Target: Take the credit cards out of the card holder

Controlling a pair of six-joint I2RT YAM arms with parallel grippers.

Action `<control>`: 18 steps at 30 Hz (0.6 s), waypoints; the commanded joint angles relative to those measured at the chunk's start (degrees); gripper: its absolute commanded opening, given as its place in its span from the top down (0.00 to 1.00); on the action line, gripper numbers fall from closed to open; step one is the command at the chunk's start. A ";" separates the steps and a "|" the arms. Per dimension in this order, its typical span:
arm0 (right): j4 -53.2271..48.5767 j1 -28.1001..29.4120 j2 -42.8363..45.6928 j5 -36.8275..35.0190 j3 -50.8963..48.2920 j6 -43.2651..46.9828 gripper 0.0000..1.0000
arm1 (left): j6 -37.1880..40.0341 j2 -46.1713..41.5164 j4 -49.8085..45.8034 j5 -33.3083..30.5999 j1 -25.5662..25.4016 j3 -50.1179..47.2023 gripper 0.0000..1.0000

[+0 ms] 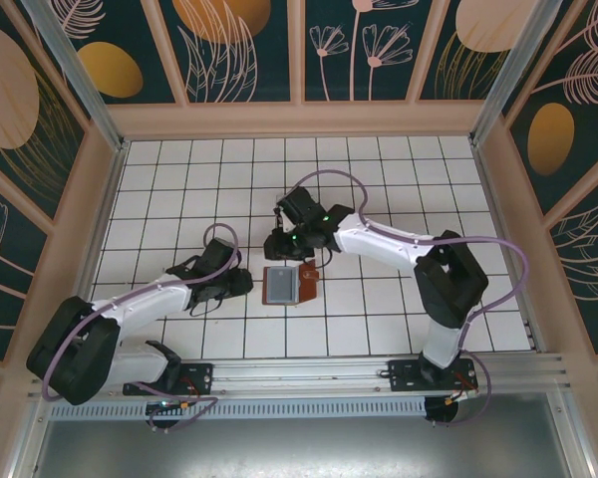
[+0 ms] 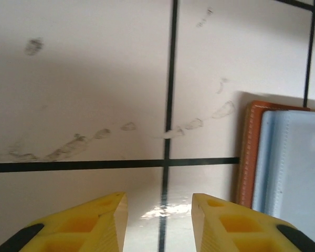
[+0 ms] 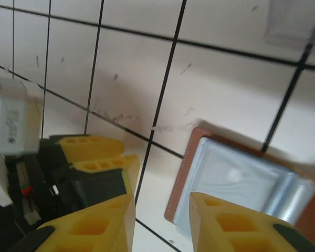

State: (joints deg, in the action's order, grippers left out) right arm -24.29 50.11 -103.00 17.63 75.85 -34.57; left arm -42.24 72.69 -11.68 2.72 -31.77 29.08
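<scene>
Left gripper (image 2: 160, 202), fingers spread and empty, hovers low over tile (image 2: 84, 79) with the open card holder (image 2: 283, 168) just beside one fingertip; right gripper (image 3: 161, 205), also spread and empty, hangs just beside the holder's edge, credit cards possibly tucked inside.

Card holder (image 1: 291, 284) on table (image 1: 379, 179), just right of left jaws

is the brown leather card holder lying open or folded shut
Open: the reddish-brown leather card holder lies flat with its grey-blue inner lining facing up, the brown edge framing it.
</scene>
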 commanded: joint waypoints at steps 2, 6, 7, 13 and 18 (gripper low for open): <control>-0.12 3.11 -4.58 -1.81 0.82 -5.55 0.62 | 0.82 -1.82 1.22 1.22 2.73 -1.83 0.61; -5.53 4.53 -7.28 -8.02 3.57 -5.99 0.58 | 1.23 -2.10 1.05 1.31 3.12 -2.07 0.62; -6.67 4.79 -7.90 -8.96 4.20 -6.05 0.57 | 1.25 -2.15 1.05 1.34 3.12 -2.10 0.61; -3.53 5.59 -8.68 -6.20 3.49 -7.18 0.59 | 1.39 -1.85 1.48 1.59 3.14 -2.19 0.61; 0.01 6.00 -9.61 -2.70 3.14 -8.22 0.60 | 1.46 -2.19 1.40 1.65 3.12 -2.47 0.61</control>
State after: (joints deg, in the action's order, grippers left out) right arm -26.55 55.42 -110.96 13.10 77.65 -41.10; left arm -42.00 71.37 -10.66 3.99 -28.97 27.62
